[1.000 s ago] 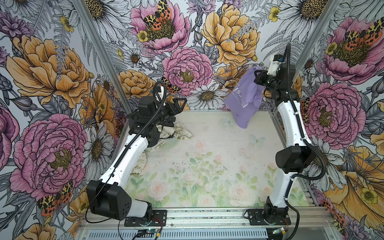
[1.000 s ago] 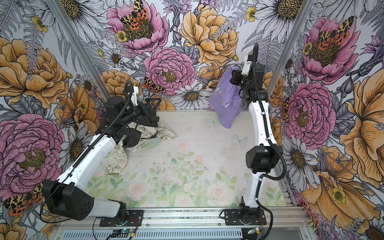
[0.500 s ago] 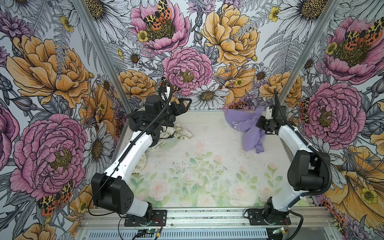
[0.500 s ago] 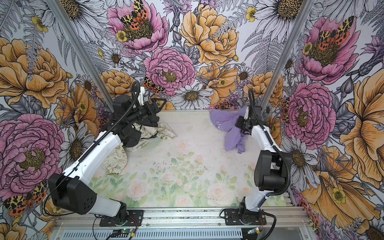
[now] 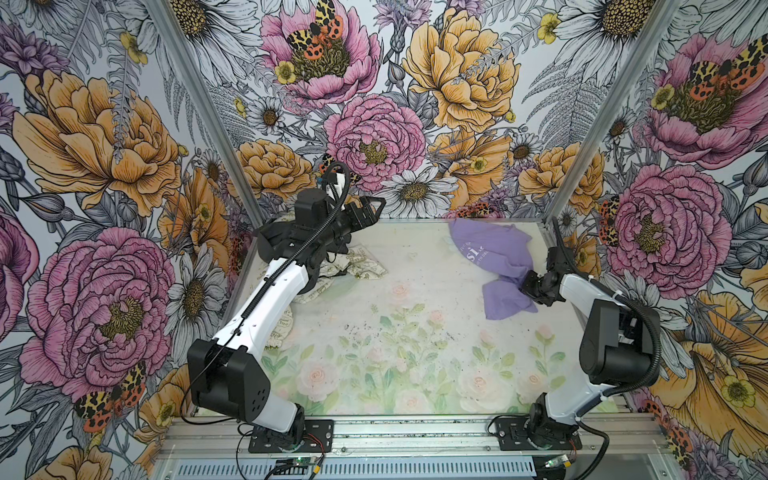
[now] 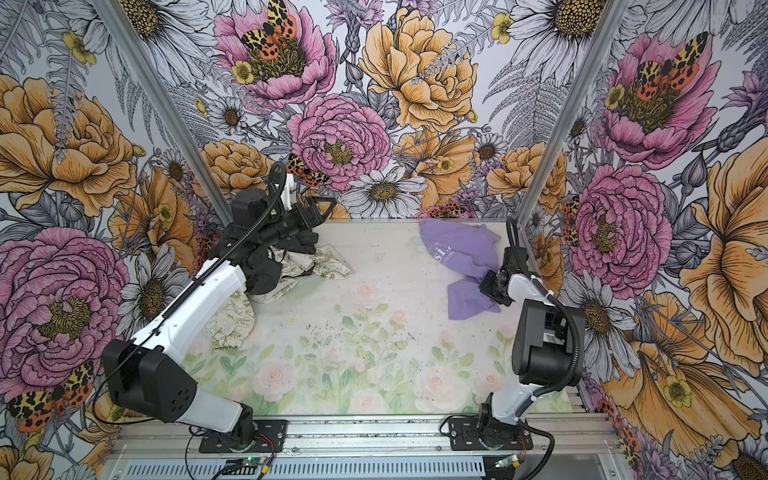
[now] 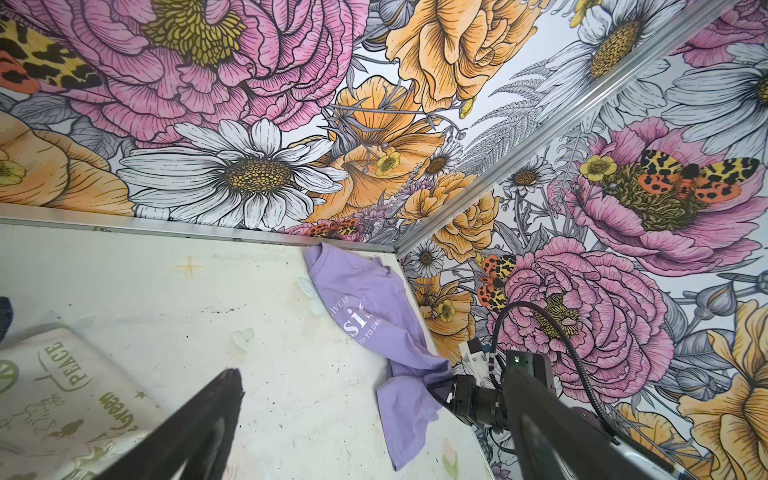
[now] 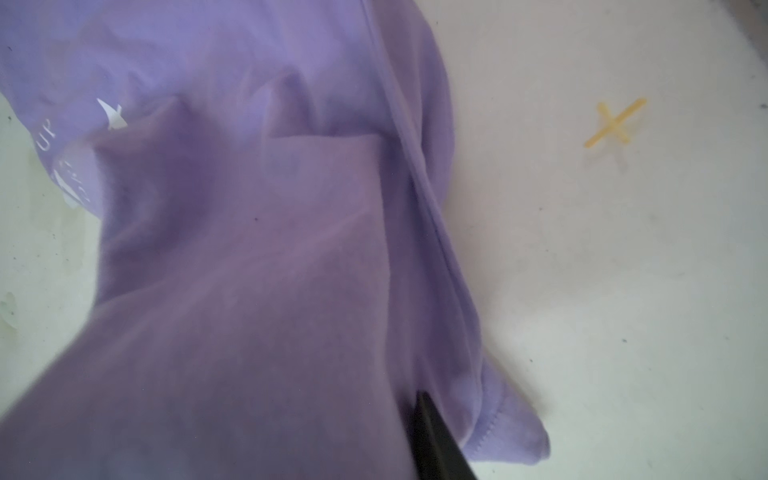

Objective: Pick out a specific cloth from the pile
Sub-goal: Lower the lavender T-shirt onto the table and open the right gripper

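Note:
The cloth (image 5: pixel 490 253) (image 6: pixel 457 249), lavender purple with white lettering, lies crumpled on the table at the back right corner. It also shows in the left wrist view (image 7: pixel 361 299) and fills the right wrist view (image 8: pixel 249 249). My right gripper (image 5: pixel 525 284) (image 6: pixel 486 286) (image 7: pixel 440 386) sits low at a bunched fold of it; one black finger (image 8: pixel 436 440) shows and cloth covers the other. The pile (image 5: pixel 357 266) (image 6: pixel 328 266) of cream green-printed and dark grey garments lies at the back left. My left gripper (image 5: pixel 370 208) (image 6: pixel 324 205) (image 7: pixel 374 374) hovers open and empty above it.
The cream cloth with green print (image 7: pixel 62 395) runs on under my left forearm towards the left wall (image 6: pixel 232 324). Floral walls with metal corner posts (image 5: pixel 582 166) close in the table on three sides. A small yellow cross (image 8: pixel 615 122) is marked on the table beside the cloth.
My right arm has swung down from high at the back wall and laid the cloth on the table. My left gripper has barely moved over the pile.

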Action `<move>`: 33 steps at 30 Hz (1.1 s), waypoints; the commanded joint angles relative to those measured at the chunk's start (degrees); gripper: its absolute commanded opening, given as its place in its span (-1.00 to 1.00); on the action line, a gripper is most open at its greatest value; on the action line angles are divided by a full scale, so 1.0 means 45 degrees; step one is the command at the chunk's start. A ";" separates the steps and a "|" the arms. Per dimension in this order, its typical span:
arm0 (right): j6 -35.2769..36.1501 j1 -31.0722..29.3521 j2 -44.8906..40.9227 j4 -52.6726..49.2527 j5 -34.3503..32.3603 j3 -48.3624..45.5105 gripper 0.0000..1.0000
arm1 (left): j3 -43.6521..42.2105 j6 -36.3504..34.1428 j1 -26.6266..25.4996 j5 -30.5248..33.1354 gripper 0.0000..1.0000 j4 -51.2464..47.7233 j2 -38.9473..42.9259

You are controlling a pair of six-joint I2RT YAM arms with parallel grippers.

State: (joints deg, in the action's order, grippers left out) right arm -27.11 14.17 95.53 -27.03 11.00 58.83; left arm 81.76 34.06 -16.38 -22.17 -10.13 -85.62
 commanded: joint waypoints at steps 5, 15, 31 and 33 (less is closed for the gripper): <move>-0.0249 -0.0112 -0.1587 -0.0173 0.0576 -0.0386 0.09 | -0.0274 -0.0420 -0.0053 0.1620 0.97 -0.0620 0.0395; -0.0284 -0.0181 -0.4983 -0.0157 -0.0171 0.0020 0.46 | -0.0010 -0.0422 -0.0050 0.1784 0.97 -0.0620 0.0125; 0.1132 -0.0249 0.0342 -0.1328 -0.0981 0.4328 -0.23 | -0.0544 -0.0669 0.0099 0.1582 0.97 -0.0630 0.0735; 0.1196 -0.0259 0.1168 -0.1447 -0.0886 0.4569 -0.38 | -0.0695 -0.0695 0.0165 0.1557 0.97 -0.0628 0.0935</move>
State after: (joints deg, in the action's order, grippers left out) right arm -23.20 13.41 97.27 -31.14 8.23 77.19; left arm 79.72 32.58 -16.21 -15.59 -12.73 -84.25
